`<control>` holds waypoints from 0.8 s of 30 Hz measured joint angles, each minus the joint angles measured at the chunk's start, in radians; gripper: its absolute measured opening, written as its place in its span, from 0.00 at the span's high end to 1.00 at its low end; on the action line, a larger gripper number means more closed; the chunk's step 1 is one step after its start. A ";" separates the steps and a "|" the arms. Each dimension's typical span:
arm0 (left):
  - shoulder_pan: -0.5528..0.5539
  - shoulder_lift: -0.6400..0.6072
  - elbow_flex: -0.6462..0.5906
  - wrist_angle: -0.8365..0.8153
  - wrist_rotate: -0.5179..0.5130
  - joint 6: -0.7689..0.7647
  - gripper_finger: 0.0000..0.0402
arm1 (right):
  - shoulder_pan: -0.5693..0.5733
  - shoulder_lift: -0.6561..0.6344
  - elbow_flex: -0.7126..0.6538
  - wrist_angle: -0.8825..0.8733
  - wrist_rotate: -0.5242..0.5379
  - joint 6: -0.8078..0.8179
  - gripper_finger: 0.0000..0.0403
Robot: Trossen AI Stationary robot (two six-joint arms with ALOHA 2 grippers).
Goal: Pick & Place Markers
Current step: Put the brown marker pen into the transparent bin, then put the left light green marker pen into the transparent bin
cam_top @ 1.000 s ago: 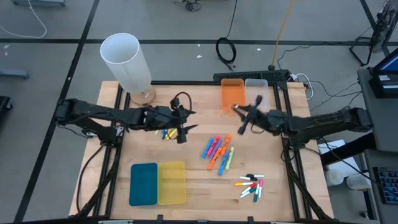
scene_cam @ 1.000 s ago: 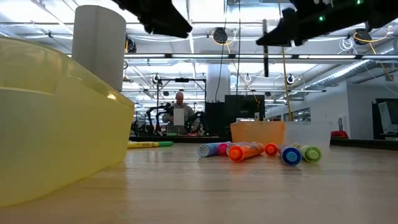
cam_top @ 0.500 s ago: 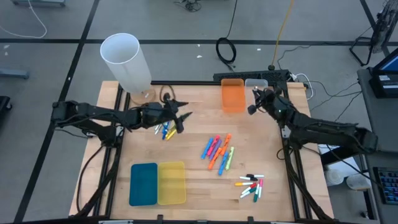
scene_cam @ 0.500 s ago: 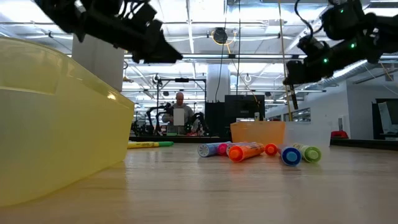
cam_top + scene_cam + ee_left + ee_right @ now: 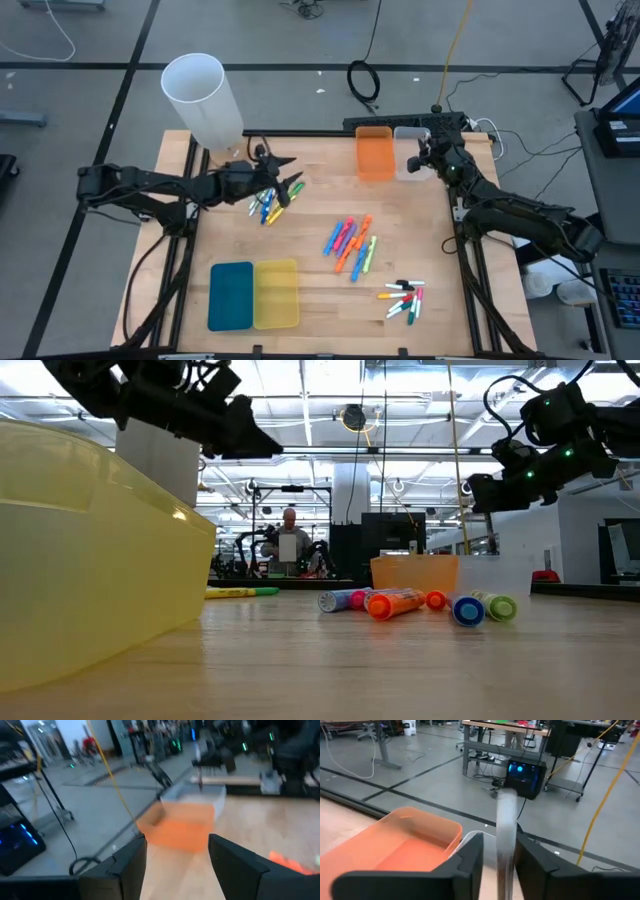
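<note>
While blurred, right gripper (image 5: 498, 870) opens, letting go of a thin white-bodied marker (image 5: 504, 827) above clear plastic bin (image 5: 409, 150); left gripper (image 5: 283, 180) fingers apart, empty.

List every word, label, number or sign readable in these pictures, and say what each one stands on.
None can be read.
Markers: any print on the barrels is too small to make out.
Orange bin, clear bin, blue bin, yellow bin and white cylinder: no label visible.
Lit screen beside the table: too small to read.
</note>
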 joint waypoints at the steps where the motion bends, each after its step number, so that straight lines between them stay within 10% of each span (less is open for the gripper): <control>1: 0.002 0.000 0.000 0.004 -0.005 0.001 0.47 | 0.000 0.000 0.000 0.000 0.000 0.000 0.73; 12: 0.050 0.002 0.000 -0.058 -0.006 0.004 0.47 | -0.004 -0.001 0.000 0.243 -0.181 -0.022 0.52; 24: 0.052 0.002 0.000 -0.605 -0.046 -0.388 0.47 | -0.003 -0.001 0.000 0.363 -0.339 0.086 0.50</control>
